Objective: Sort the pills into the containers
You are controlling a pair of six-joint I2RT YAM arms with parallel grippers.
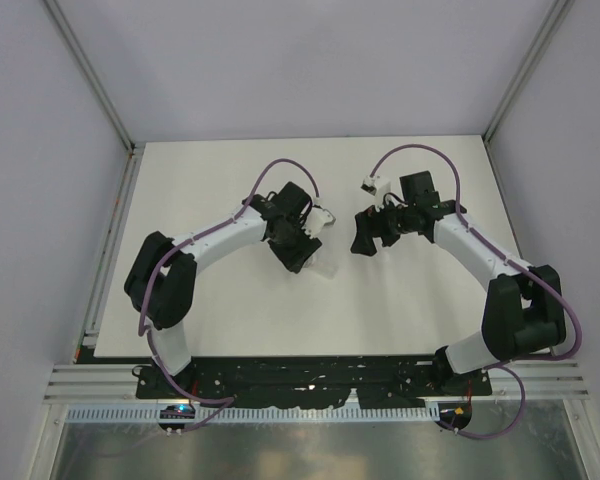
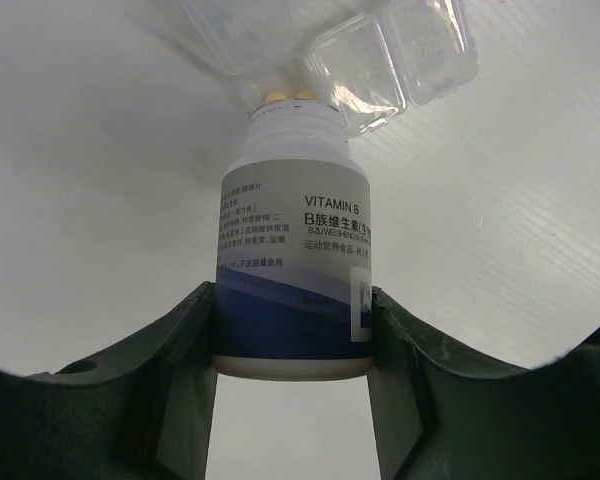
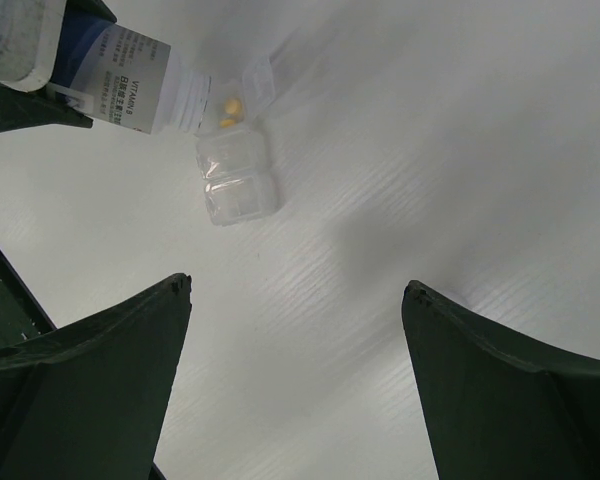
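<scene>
inventory of the counter (image 1: 210, 180), one moment

- left claw (image 2: 293, 320): clenched on the bottle (image 2: 295, 230), dark fingers (image 2: 170, 380) pressed to either side of the blue band at the bottle's base; in the top view it sits over the middle of the counter
- bottle: white body, grey and blue label printed "vitamin b", no cap on its ribbed white neck; tipped over with the neck pointing away from the left claw and the mouth up against the clear box (image 3: 238, 185)
- clear box: small transparent plastic case with several square compartments, lying on the counter just beyond the bottle's mouth; one lid flap appears raised beside the neck
- pills (image 3: 230, 110): two small orange-yellow bits right where the bottle's mouth meets the clear box; cannot tell whether they sit inside the neck or in the nearest compartment
- right claw (image 3: 298, 370): released, fingers (image 3: 90, 380) spread wide with nothing between them, hovering above bare counter, near the clear box but apart from it; in the top view it faces the left claw across a narrow gap
</scene>
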